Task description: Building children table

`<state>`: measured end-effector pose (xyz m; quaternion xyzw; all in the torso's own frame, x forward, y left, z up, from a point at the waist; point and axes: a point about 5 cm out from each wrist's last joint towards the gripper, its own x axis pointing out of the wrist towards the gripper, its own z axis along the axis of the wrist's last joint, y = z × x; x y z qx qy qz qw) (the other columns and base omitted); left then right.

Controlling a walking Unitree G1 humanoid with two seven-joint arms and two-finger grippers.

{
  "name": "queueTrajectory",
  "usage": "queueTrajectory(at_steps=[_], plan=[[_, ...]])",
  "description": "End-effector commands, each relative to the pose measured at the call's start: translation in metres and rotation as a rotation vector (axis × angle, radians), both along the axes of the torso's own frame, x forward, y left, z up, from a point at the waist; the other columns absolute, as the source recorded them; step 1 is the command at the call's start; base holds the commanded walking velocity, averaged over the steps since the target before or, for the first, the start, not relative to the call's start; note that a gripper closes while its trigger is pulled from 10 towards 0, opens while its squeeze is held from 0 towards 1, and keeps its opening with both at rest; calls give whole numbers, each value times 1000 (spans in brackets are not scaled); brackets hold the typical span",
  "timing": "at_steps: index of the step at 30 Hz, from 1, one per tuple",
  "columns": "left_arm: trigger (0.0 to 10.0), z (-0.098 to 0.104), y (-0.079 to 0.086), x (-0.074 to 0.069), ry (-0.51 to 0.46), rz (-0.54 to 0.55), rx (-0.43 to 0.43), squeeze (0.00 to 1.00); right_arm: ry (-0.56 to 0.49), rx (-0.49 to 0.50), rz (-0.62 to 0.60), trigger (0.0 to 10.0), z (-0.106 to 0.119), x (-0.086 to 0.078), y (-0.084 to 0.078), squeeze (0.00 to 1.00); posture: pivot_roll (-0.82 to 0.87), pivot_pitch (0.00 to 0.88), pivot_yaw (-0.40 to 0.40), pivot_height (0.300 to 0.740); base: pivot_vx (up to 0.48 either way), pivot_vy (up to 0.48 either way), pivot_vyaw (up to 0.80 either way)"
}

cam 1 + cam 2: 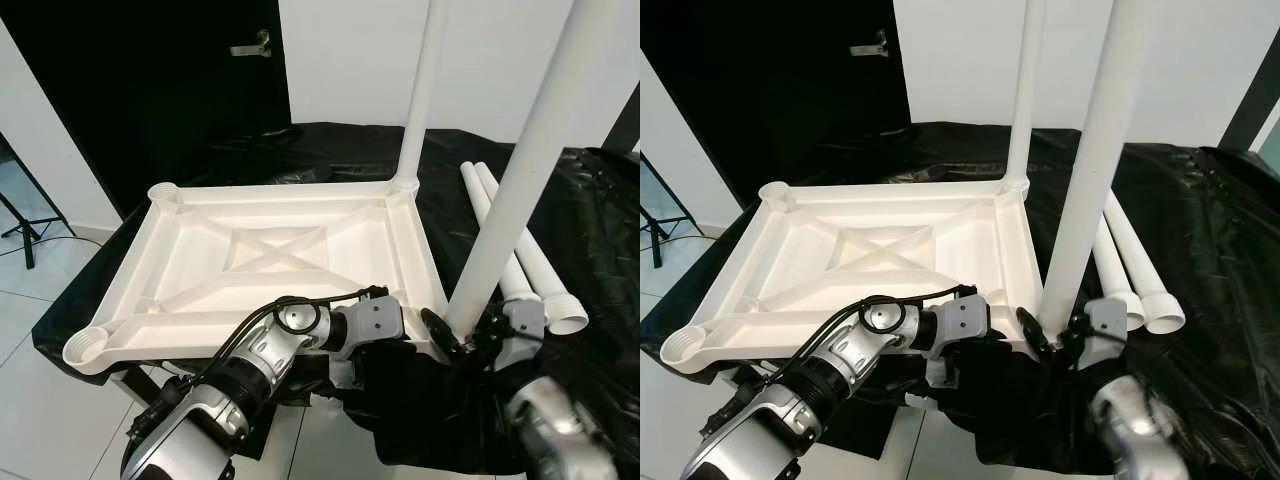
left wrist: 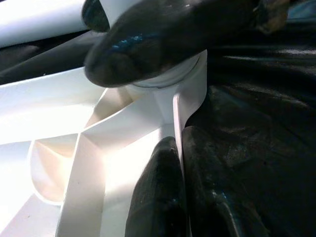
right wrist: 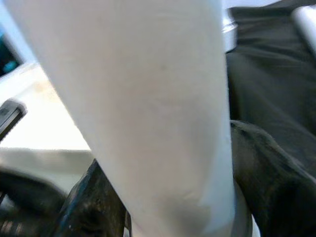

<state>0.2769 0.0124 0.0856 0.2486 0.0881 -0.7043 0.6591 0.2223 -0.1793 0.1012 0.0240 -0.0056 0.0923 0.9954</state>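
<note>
No brand or writing shows anywhere. My right hand pinches the foot of a white table leg, holding it upright at the near right corner of the upturned white tabletop. My left hand nips that corner's side wall between its fingers. A second leg stands in the far right corner. Two spare legs lie on the black-covered surface beside the tabletop.
</note>
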Motion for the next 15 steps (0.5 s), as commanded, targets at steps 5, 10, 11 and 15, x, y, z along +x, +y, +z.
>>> queueTrajectory(at_steps=[5,10,11,15], plan=[[10000,-56,30,-27,227,-32,210,0,-117,-22,-195,0,23,9,-15,0,166,0,-8,740,0,0,0],[10000,-54,28,-25,223,-28,205,0,-119,-51,-178,0,23,9,-11,0,167,0,-10,740,0,0,0],[10000,-54,28,-25,223,-28,205,0,-119,-51,-178,0,23,9,-11,0,167,0,-10,740,0,0,0],[10000,-54,27,-25,222,-27,201,0,-99,-92,-156,10000,19,11,-6,0,164,0,-13,740,0,0,0]])
